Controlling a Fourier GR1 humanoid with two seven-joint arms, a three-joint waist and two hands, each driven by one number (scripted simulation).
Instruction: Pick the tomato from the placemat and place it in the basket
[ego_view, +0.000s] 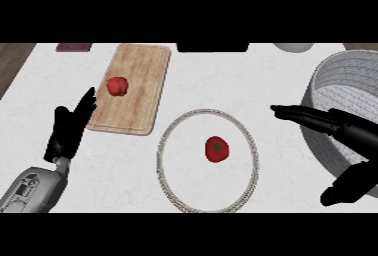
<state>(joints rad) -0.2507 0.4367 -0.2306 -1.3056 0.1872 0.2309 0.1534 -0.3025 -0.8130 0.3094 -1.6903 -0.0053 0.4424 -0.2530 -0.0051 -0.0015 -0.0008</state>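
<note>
Two black robot hands frame what we see on the white marbled worktop. The right robot hand reaches in from the right, fingers straight and pointing left, thumb spread well below them, holding nothing; it overlaps the near rim of the grey basket. The left robot hand rests at the left edge, fingers straight and pointing up, empty, its tips touching or just beside the wooden cutting board. Between the two hands we find the round white placemat with its woven border, and on it, near the centre, the tomato, well apart from either hand. A second red fruit sits on the cutting board's left side.
</note>
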